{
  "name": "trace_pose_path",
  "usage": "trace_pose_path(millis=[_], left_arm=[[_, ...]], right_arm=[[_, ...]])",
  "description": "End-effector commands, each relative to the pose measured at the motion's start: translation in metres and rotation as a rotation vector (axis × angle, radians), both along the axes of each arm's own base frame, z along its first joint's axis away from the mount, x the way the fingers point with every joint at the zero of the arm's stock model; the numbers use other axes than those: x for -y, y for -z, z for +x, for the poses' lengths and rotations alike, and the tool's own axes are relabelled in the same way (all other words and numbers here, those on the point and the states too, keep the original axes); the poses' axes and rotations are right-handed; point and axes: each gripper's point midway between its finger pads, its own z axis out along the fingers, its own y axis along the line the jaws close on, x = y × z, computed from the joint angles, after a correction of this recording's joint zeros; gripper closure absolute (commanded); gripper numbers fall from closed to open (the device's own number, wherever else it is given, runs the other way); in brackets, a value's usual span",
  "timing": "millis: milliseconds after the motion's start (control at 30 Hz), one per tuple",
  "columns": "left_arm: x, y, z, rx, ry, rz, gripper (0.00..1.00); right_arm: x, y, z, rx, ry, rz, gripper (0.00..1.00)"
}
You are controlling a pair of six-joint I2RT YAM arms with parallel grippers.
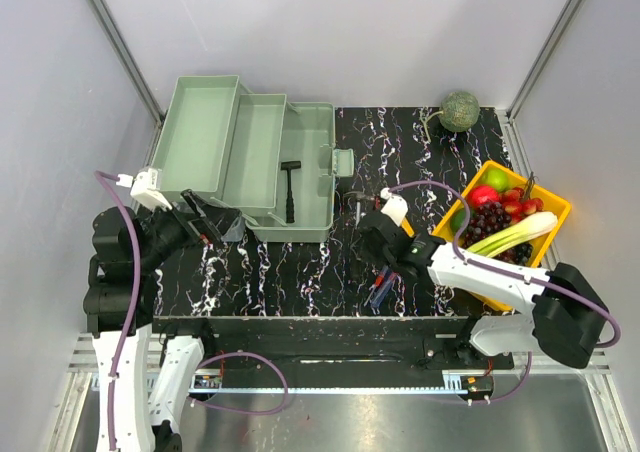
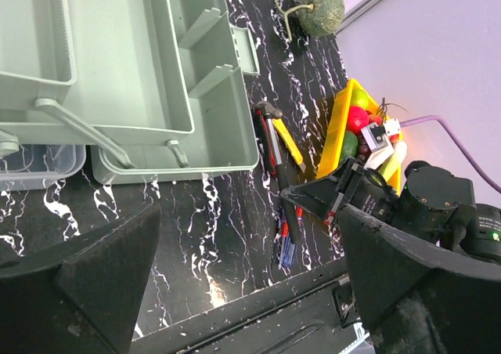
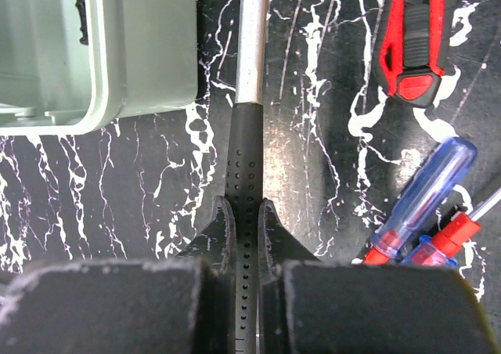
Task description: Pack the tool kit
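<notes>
Open toolbox (image 1: pixel 312 142) on worktop (image 1: pixel 300 272), up-left of R pincer (image 3: pixel 245 213), just ahead of L pincer (image 2: pixel 246 221). L pincer spread wide, nothing in it. R pincer clamped on hammer (image 3: pixel 244 150) grip; red-black knife (image 3: pixel 411 41) up-right of it, blue-handled screwdrivers (image 3: pixel 423 197) just right.

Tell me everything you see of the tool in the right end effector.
The tool has a bare silver metal shaft running into a black rubbery handle dotted with small holes. It points away from the wrist camera, beside the toolbox corner. The right end effector is shut on the handle, a finger each side. Its head is outside that view.
</notes>
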Motion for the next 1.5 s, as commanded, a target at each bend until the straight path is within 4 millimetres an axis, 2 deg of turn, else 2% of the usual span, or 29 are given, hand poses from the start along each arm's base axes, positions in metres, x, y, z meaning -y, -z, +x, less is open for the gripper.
trace_pose_path(millis=[0, 133, 300, 467, 633, 833, 1100, 1267, 1467], left_arm=[[0.009, -0.023, -0.002, 0.087, 0.050, -0.029, 0.01], [0.009, -0.029, -0.003, 0.101, 0.050, -0.026, 0.01], [0.009, -0.032, -0.003, 0.109, 0.049, -0.025, 0.01], [0.007, -0.036, -0.003, 0.117, 0.043, -0.016, 0.01], [0.005, -0.039, -0.004, 0.125, 0.033, -0.006, 0.01], [0.003, -0.044, -0.006, 0.132, 0.021, 0.011, 0.01], [0.002, -0.064, -0.020, 0.179, 0.020, 0.043, 0.01], [0.001, -0.064, -0.022, 0.176, 0.017, 0.048, 0.01], [0.001, -0.059, -0.021, 0.165, 0.017, 0.050, 0.01]], right_arm=[[0.018, -0.019, 0.012, 0.060, 0.128, 0.030, 1.00], [0.031, -0.032, 0.014, 0.092, 0.189, 0.024, 1.00], [0.037, -0.069, 0.021, 0.175, 0.178, 0.019, 1.00], [0.017, -0.115, 0.031, 0.282, 0.038, 0.010, 1.00], [-0.019, -0.154, 0.045, 0.371, -0.098, 0.048, 1.00], [-0.068, -0.158, 0.081, 0.385, -0.167, -0.011, 1.00], [-0.118, -0.143, 0.131, 0.369, -0.197, -0.029, 1.00], [-0.133, -0.116, 0.153, 0.303, -0.207, -0.032, 1.00], [-0.135, -0.090, 0.170, 0.242, -0.179, 0.021, 1.00]])
